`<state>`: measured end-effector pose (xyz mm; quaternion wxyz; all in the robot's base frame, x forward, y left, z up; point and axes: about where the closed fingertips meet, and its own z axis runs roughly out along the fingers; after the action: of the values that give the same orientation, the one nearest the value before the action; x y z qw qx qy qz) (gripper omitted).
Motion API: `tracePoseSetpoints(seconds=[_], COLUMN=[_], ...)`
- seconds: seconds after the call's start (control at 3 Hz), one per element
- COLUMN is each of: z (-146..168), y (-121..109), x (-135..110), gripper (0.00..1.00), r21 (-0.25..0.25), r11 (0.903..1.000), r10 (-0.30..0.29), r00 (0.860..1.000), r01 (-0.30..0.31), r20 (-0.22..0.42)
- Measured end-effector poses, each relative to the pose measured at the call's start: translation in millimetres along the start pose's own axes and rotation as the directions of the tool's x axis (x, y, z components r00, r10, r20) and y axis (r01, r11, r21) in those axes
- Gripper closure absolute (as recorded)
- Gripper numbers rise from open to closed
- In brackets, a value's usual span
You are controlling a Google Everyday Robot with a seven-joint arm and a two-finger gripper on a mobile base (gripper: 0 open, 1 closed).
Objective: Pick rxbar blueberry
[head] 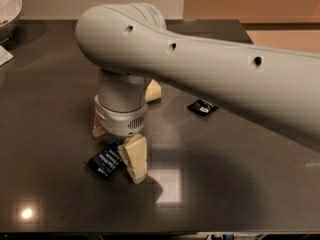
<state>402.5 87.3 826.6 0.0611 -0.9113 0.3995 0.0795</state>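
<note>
The rxbar blueberry [104, 162], a flat dark blue wrapper with white lettering, lies on the dark grey table [55, 84] left of centre, towards the front. My gripper [116, 156] points down right over it, with the fingers apart. One cream finger [134, 159] stands against the bar's right end. The other finger [98, 127] shows partly behind the wrist, just above the bar's left side. The bar rests flat on the table. The large white arm [210, 69] crosses the view from the right.
A black-wrapped bar [202, 107] lies on the table to the right of the wrist. A pale yellow object [153, 90] shows partly behind the wrist. A white bowl [9, 8] sits at the far left corner. The table's front edge runs along the bottom.
</note>
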Motion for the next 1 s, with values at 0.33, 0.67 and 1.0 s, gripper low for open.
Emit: tracePoseSetpoints(seconds=[0.33, 0.67, 1.0], z=[5.0, 5.9, 4.0], y=[3.4, 5.5, 5.5], x=[-4.1, -6.6, -7.0], gripper=[0.4, 0.64, 0.87], r21=[-0.019, -0.035, -0.035], r11=[0.9998, 0.9994, 0.9994], r10=[-0.006, -0.007, -0.006], r00=[1.0, 1.0, 1.0], r01=[0.006, 0.007, 0.006], r20=[-0.002, -0.003, -0.003])
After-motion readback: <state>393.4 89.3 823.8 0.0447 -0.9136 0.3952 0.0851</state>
